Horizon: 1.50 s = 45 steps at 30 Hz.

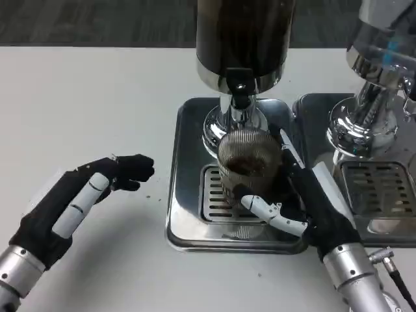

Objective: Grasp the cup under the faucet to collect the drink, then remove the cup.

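Observation:
A ribbed clear cup [248, 166] stands on the drip grate of the steel tray [188, 195], right under the black faucet [240, 91] of the dark drink dispenser [244, 39]. Brown drink shows inside the cup. My right hand [305, 201] wraps around the cup from the right, thumb across its front near the base and fingers behind its right side. My left hand [81, 201] hovers above the white table to the left of the tray, fingers loosely apart and holding nothing.
A second dispenser [374, 97] with a chrome base stands on its own tray [383, 195] at the right, close beside my right forearm. The table's far edge runs along the top of the picture.

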{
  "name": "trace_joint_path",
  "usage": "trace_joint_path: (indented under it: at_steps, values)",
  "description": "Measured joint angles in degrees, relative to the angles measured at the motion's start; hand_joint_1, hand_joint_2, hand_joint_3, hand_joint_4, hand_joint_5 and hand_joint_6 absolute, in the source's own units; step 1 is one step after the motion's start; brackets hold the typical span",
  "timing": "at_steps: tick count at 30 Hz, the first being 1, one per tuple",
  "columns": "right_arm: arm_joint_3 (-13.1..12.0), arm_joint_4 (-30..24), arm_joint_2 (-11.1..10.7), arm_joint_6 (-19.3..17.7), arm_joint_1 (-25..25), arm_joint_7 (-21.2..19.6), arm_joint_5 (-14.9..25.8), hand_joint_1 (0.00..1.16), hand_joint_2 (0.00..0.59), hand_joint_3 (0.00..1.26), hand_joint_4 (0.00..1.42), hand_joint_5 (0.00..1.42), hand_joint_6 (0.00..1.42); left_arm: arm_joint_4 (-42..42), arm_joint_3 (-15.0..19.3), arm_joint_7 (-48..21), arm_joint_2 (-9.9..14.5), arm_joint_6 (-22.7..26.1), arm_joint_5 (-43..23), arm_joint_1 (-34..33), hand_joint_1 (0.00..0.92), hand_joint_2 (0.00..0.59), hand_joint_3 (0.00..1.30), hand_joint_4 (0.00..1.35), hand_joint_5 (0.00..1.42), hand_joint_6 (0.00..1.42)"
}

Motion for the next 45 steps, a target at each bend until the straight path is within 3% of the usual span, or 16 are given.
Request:
trace_joint_path:
  at_steps: [11, 23, 33, 45]
  values:
    - [1.4, -1.4, 0.4, 3.6, -0.9, -2.1, -1.9, 0.61, 0.234, 0.0, 0.09, 0.2, 0.29, 0.0, -0.1, 0.1, 0.0, 0.7, 0.1, 1.4, 0.0, 0.22, 0.44, 0.38, 0.32, 0.34]
    - [2.9, -1.7, 0.9, 6.2, -2.2, -4.3, -3.1, 0.64, 0.234, 0.16, 0.28, 0.37, 0.53, 0.0, -0.1, 0.1, 0.6, 1.3, 0.1, 1.9, 0.0, 0.234, 0.45, 0.39, 0.33, 0.35]
    - [3.7, -1.3, 1.7, 5.9, -2.4, -7.5, -3.8, 0.67, 0.23, 0.31, 0.45, 0.56, 0.83, 0.1, -0.1, 0.1, 0.9, 1.3, 0.1, 2.3, 0.0, 0.235, 0.45, 0.4, 0.35, 0.36]
    - [5.3, 2.7, 2.6, 1.4, -2.4, -15.2, -7.2, 0.68, 0.235, 0.38, 0.54, 0.67, 0.94, 0.2, -0.1, 0.1, 1.1, 1.3, 0.1, 2.9, 0.0, 0.236, 0.45, 0.41, 0.35, 0.37]
